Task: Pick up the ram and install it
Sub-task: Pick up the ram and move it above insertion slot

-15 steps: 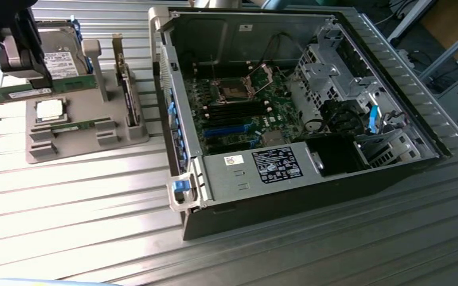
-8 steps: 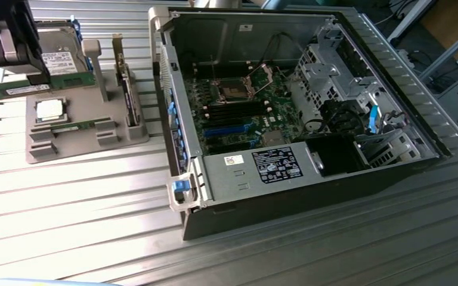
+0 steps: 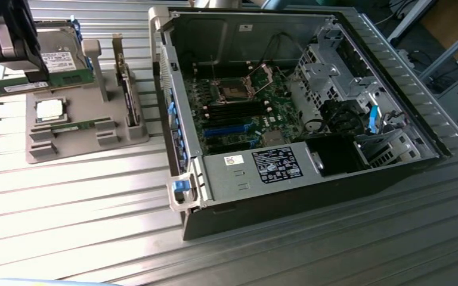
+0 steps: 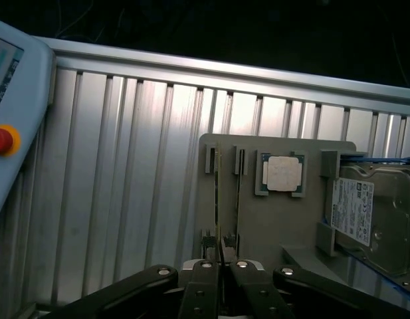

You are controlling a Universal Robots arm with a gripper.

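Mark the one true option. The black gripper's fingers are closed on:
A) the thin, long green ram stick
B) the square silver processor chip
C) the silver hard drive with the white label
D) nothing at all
A: the gripper pinches the ram by its thin edge, and the exterior view shows the green stick right under the gripper.
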